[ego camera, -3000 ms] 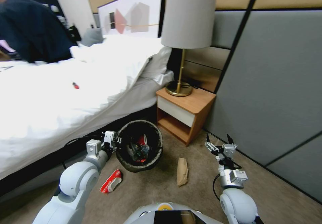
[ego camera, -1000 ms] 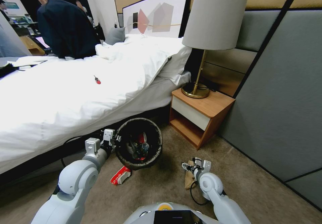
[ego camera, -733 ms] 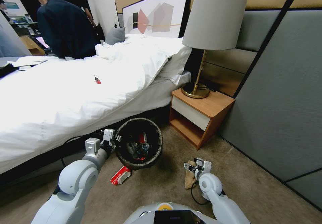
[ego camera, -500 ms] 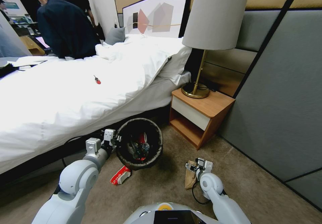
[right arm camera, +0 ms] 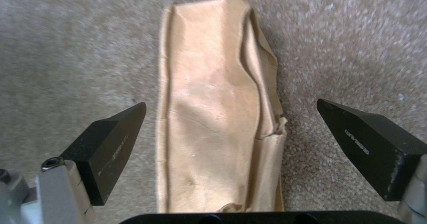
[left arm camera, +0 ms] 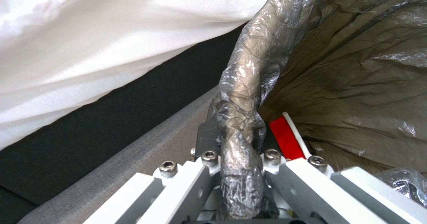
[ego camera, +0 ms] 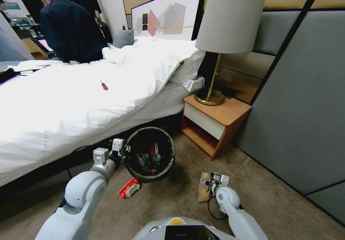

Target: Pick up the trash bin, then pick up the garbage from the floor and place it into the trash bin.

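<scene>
Bare floor (right arm camera: 66, 50) flanks the paper bag (right arm camera: 218, 117); nightstand (ego camera: 212, 125) stands beyond.

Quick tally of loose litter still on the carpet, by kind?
Flat brown paper bag: 1
Red-and-white packet: 1
Total: 2

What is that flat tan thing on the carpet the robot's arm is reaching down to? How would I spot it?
Start at the wooden nightstand beside the bed, then look down to the carpet in front of it. There lies a flat brown paper bag, long and creased, between the open fingers of the right gripper. The red-and-white packet near the trash bin is brighter and smaller.
</scene>
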Available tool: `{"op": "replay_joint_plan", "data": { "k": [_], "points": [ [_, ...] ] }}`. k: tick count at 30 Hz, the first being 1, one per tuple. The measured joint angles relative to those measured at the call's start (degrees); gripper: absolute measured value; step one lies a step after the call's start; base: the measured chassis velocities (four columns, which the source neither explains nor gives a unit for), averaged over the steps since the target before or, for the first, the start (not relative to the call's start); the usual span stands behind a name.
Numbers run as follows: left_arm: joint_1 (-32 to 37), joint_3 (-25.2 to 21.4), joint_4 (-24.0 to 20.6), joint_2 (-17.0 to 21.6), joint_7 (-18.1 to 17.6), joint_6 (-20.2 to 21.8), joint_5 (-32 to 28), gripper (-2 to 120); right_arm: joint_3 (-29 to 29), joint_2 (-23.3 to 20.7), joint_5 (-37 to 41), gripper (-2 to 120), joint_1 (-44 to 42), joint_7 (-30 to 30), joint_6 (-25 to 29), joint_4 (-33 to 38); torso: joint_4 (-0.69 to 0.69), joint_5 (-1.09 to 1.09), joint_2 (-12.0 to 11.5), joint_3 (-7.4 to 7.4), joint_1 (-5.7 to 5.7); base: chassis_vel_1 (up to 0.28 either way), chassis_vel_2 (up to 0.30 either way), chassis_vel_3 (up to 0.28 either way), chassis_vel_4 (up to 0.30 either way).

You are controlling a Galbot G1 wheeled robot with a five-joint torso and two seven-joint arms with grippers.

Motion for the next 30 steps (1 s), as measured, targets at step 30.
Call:
{"op": "replay_joint_plan", "data": {
  "k": [30],
  "points": [
    [-0.47,0.27,0.96,-0.09,0.09,0.00,0.05,1,-0.56,1.16,-3.35,59,1.28,-4.44,1.71,-5.68,0.00,0.00,0.00,0.00,0.00,0.000,0.000,0.000,0.000]
  ]
}}
